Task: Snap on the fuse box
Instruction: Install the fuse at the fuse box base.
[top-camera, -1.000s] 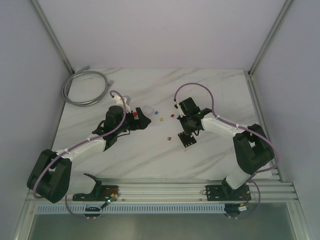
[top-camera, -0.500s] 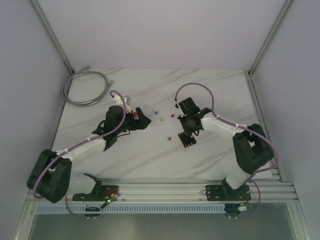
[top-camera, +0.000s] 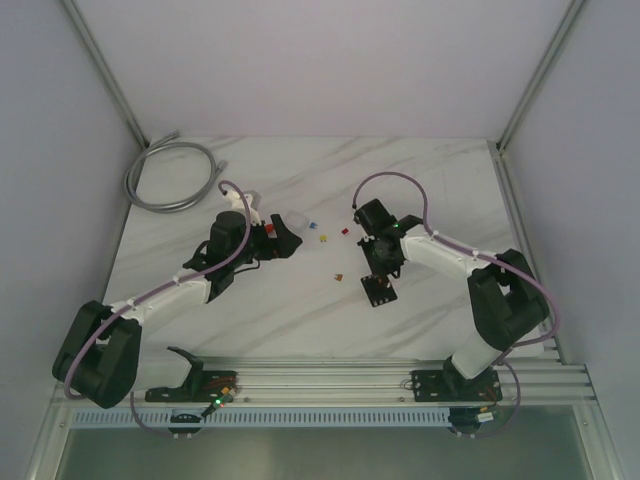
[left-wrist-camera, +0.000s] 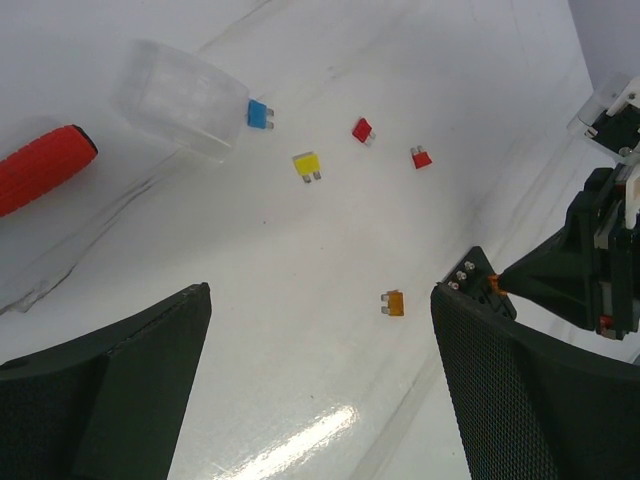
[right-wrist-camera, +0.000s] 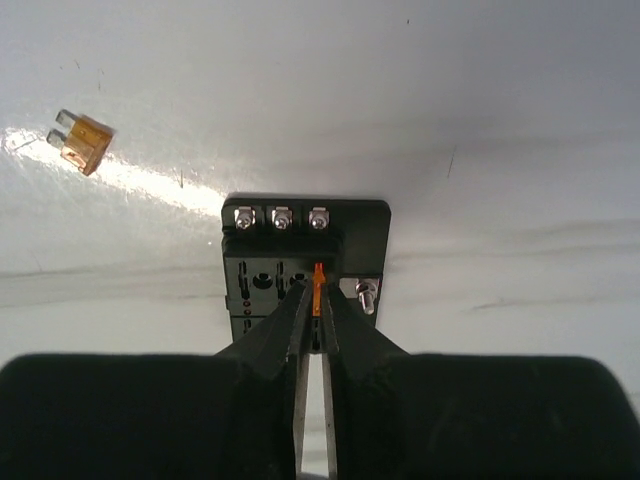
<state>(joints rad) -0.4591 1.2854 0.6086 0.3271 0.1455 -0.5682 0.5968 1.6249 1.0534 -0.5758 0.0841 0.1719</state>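
Right jaws are clamped on a small orange fuse (right-wrist-camera: 319, 278), pressing it at the slots of the fuse box (right-wrist-camera: 300, 235), which lies flat on the tabletop (right-wrist-camera: 450, 100) directly beneath them, while the left jaws hang wide apart, holding nothing, over bare tabletop.

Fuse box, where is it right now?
In the top view the fuse box lies right of centre, under the right hand, with an amber fuse just left of it.
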